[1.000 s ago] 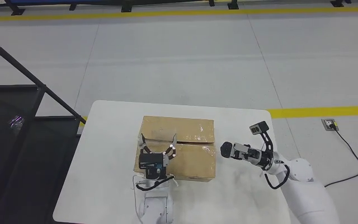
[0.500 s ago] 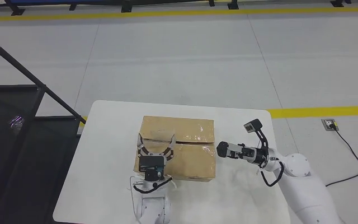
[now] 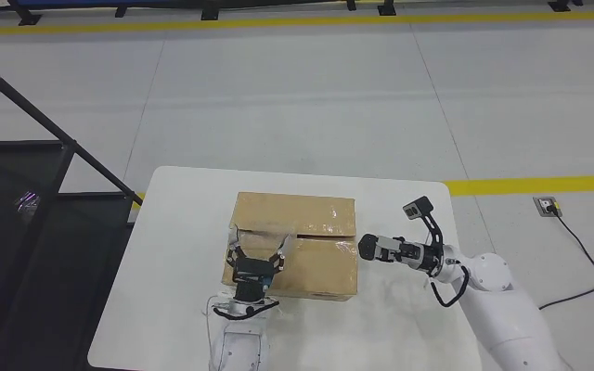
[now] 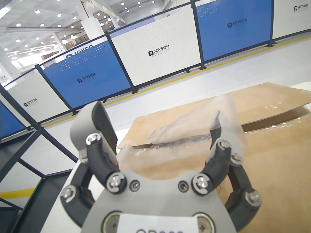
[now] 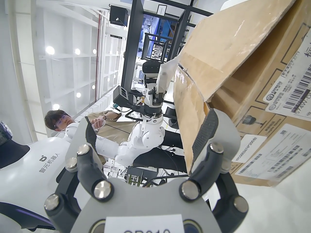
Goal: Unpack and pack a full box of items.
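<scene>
A brown cardboard box (image 3: 306, 223) sits in the middle of the white table (image 3: 176, 269), its top flaps unsealed, with a gap between them. My left gripper (image 3: 257, 247) hovers open over the box's near left corner. In the left wrist view the gripper (image 4: 158, 112) straddles a peeled-up strip of clear tape (image 4: 194, 122) that clings to one finger (image 4: 220, 132). My right gripper (image 3: 363, 247) is at the box's right end, open. In the right wrist view the gripper (image 5: 148, 120) has one finger (image 5: 206, 132) against the edge of a slightly raised flap (image 5: 233, 37).
A black metal frame (image 3: 42, 199) stands off the table's left side. Bare table lies left of the box and along the near edge (image 3: 371, 343). Shipping labels (image 5: 279, 144) cover the box's end wall.
The left gripper has drawn back a little toward the near edge and the clear tape now stands up from the box top. The right gripper has edged closer to the box's end.
</scene>
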